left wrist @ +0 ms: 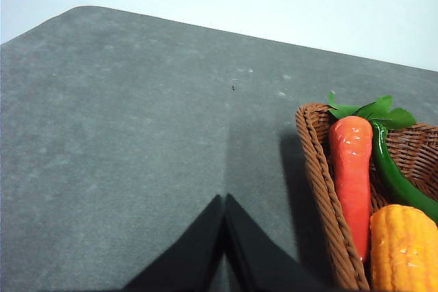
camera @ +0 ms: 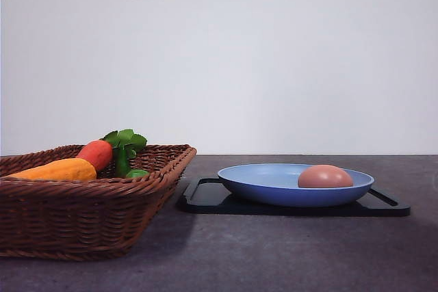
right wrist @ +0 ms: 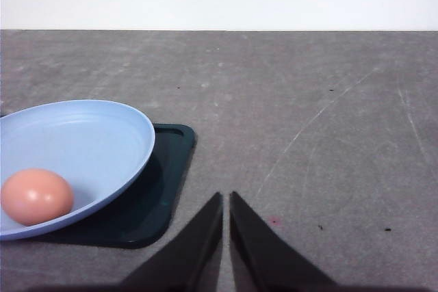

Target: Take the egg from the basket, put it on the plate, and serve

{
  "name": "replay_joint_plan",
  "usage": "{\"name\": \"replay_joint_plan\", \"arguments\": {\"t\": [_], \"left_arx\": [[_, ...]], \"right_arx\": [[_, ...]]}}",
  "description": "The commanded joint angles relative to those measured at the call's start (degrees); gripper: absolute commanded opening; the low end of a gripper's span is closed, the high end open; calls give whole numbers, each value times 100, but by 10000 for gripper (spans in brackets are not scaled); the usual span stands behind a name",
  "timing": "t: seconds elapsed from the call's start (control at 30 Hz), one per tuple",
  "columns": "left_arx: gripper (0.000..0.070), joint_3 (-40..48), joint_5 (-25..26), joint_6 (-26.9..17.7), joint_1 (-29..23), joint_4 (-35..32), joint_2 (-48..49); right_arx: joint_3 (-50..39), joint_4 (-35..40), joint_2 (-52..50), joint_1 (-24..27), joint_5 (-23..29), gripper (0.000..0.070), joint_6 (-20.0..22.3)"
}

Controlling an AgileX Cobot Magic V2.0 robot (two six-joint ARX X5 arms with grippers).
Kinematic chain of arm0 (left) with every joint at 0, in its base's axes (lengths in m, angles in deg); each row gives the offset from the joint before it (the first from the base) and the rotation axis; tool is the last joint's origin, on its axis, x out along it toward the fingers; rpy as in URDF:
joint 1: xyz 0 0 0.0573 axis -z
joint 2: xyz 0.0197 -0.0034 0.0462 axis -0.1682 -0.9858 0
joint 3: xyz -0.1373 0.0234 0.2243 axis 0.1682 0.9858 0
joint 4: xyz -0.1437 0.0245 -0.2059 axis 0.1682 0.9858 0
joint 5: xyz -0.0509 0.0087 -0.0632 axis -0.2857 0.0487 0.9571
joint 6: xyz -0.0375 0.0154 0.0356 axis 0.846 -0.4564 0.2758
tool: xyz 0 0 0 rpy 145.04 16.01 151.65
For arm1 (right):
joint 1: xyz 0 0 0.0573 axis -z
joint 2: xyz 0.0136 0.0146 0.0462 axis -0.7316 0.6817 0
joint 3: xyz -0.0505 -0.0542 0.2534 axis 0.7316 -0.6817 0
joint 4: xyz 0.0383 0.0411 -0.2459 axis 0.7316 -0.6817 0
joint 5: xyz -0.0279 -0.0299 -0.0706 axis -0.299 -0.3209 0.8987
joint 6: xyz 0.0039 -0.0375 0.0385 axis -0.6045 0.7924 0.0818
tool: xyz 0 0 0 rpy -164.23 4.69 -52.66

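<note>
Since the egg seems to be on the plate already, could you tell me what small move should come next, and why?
Probably open the right gripper and reach for the plate rim to serve: the egg already lies on it, and that shut, empty gripper sits nearest.

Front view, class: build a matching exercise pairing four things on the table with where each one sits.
Things:
1. egg
2. carrot
3. plate
4. basket

Places:
A. on the black tray
B. on the dark tabletop, left of the tray
C. in the blue plate
D. in the wicker basket

Pairs: 1-C, 2-D, 3-A, 4-B
</note>
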Motion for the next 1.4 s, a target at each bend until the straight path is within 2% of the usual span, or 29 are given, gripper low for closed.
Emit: {"name": "replay_joint_plan", "arguments": {"t": [0.0, 1.37], "left_arx": [[0, 94, 44, 11, -11, 114, 9], [0, 94, 44, 11, -11, 111, 9]], "right_arx": [[-37, 61, -9, -2, 17, 0, 17], [-37, 61, -9, -2, 17, 0, 17]]}}
